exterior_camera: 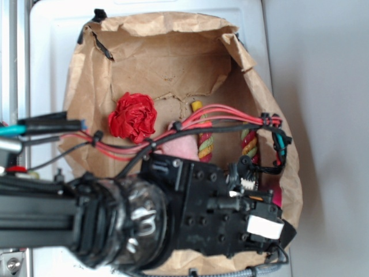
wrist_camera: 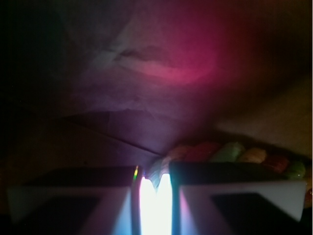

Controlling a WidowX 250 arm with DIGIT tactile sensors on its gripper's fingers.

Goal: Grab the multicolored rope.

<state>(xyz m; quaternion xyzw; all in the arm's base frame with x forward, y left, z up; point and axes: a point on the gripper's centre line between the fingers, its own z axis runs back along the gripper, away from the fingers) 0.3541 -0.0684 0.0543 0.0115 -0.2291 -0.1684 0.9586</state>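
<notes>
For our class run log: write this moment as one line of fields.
stage: reaching | gripper: low inside paper bag, nearly closed, grasp unclear | multicolored rope: beside fingertips | red paper ball: untouched

multicolored rope (exterior_camera: 206,144): red, yellow, green twisted strands | paper ball (exterior_camera: 133,117): red | bag (exterior_camera: 173,63): brown | plush (exterior_camera: 179,149): pink

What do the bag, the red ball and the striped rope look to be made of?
The brown bag looks like matte kraft paper: creased walls, torn rim. The crumpled red ball seems to be paper or tissue, with sharp folds and a slight sheen. The red, yellow and green twisted rope appears to be soft fibre, probably cotton, with matte twisted strands.
</notes>
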